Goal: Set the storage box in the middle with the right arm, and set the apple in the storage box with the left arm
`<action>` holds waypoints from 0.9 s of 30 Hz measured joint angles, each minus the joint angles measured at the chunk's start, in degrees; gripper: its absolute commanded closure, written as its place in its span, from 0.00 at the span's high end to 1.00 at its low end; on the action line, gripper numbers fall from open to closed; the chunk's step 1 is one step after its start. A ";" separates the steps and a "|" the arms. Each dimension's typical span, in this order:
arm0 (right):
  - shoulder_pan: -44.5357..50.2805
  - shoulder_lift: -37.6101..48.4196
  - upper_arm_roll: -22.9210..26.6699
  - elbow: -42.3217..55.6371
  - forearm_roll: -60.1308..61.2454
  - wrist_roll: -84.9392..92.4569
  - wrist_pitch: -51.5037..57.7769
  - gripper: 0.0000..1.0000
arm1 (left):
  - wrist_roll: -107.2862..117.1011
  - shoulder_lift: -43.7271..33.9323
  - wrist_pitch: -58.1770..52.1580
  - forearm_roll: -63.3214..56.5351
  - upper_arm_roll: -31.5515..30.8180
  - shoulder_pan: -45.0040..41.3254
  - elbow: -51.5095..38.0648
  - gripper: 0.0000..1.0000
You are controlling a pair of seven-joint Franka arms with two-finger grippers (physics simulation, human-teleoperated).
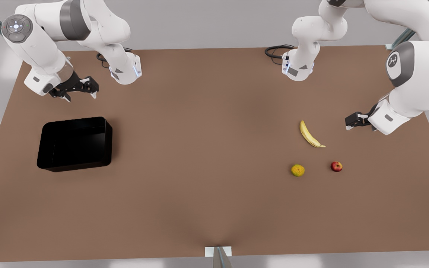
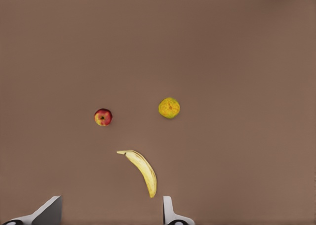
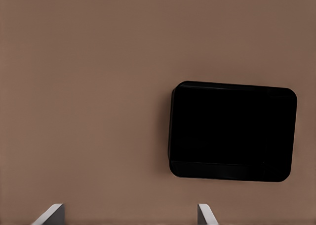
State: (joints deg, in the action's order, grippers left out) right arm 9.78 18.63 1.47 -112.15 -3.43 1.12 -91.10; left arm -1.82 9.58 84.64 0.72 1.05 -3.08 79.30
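Right tool (image 1: 76, 90): fingers apart, empty, hovering just behind storage box (image 1: 75, 143) at front view's left of tabletop (image 1: 199, 149).
Left tool (image 1: 353, 122): fingers apart, empty, above fruit cluster; apple (image 1: 336, 166) near, beside banana (image 1: 310, 135) and orange (image 1: 298, 170).
Progress: nothing done; box not yet centred, apple outside.

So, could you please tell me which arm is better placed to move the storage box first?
The right arm: its open claw hovers just beyond the storage box at the front view's left, while the left claw, also open, waits near the banana.
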 measured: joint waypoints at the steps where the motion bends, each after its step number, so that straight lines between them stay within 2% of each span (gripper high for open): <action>1: -0.12 0.00 -0.04 0.00 0.01 0.02 0.04 1.00 | -0.02 0.16 0.09 0.00 0.08 -0.02 -0.02 1.00; 3: -0.78 -0.79 0.31 0.36 -0.09 1.09 -0.86 1.00 | -0.11 0.57 -0.13 0.02 0.05 -0.05 -0.02 1.00; 4: -4.01 -3.43 2.78 0.77 -0.26 8.22 -3.55 1.00 | -0.22 0.61 -0.33 -0.03 0.09 -0.02 -0.02 1.00; 6: -9.39 -10.33 11.10 3.13 -0.13 26.16 -7.50 1.00 | 2.10 2.26 -0.57 -0.15 0.38 -0.05 -0.31 1.00; 7: -10.92 -13.67 14.21 5.36 -0.26 30.43 -7.67 1.00 | 10.04 4.30 -0.60 0.59 1.31 -0.15 -0.53 1.00; 8: -13.51 -16.02 14.81 5.87 -0.27 33.39 -8.63 1.00 | 19.41 5.06 -0.53 2.63 3.44 0.20 -0.33 1.00; 10: -18.38 -19.83 14.59 5.75 0.43 37.70 -11.76 1.00 | 39.03 7.88 0.14 7.09 4.16 0.35 -0.02 1.00; 12: -21.88 -22.13 14.75 5.53 3.13 37.48 -11.82 1.00 | 50.43 10.61 2.08 13.06 8.44 1.45 0.06 1.00; 14: -18.82 -26.73 14.78 5.51 6.43 36.98 -14.09 1.00 | 61.80 12.39 6.42 20.06 9.82 3.02 2.14 1.00; 15: -17.31 -28.60 14.76 5.86 8.13 36.73 -14.77 1.00 | 64.76 14.52 6.97 24.85 13.15 4.62 3.15 1.00; 20: -19.89 -32.88 14.79 5.67 9.05 36.80 -19.48 1.00 | 65.57 19.90 12.46 46.73 15.34 5.94 10.14 1.00; 22: -19.77 -35.51 14.97 5.84 8.97 36.76 -21.30 1.00 | 61.50 21.33 13.88 54.28 16.55 6.23 15.80 1.00; 27: -20.34 -37.54 15.23 5.88 6.68 35.97 -22.54 1.00 | 53.23 24.48 16.16 68.81 16.88 6.51 21.16 1.00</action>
State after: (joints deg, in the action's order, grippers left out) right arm -10.55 -18.91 16.70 -106.27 3.25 37.09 -113.63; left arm 51.40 34.06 100.80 69.53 17.93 3.43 100.46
